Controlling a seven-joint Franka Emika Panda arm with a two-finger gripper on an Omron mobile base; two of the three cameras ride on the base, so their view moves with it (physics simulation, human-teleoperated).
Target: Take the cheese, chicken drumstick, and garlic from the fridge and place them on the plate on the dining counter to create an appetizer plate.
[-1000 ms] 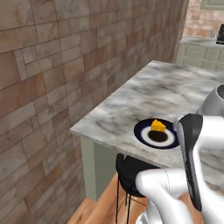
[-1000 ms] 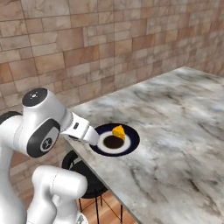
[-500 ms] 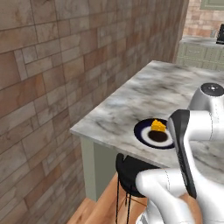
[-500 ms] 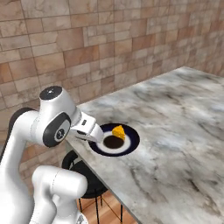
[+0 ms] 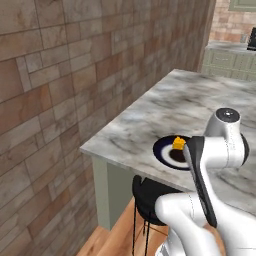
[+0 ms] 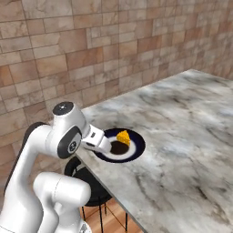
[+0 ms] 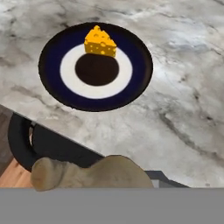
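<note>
The chicken drumstick [image 7: 92,173] is gripped in the half-closed claw [image 7: 94,181] beyond the bench [image 7: 175,87] edge, short of the plate [image 7: 50,61], where the cheese [image 7: 99,42] lies.

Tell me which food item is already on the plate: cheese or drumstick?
The cheese, a yellow wedge sitting on the plate's pale ring. The brown drumstick is low in the hand view, at the end effector, off the plate.
</note>
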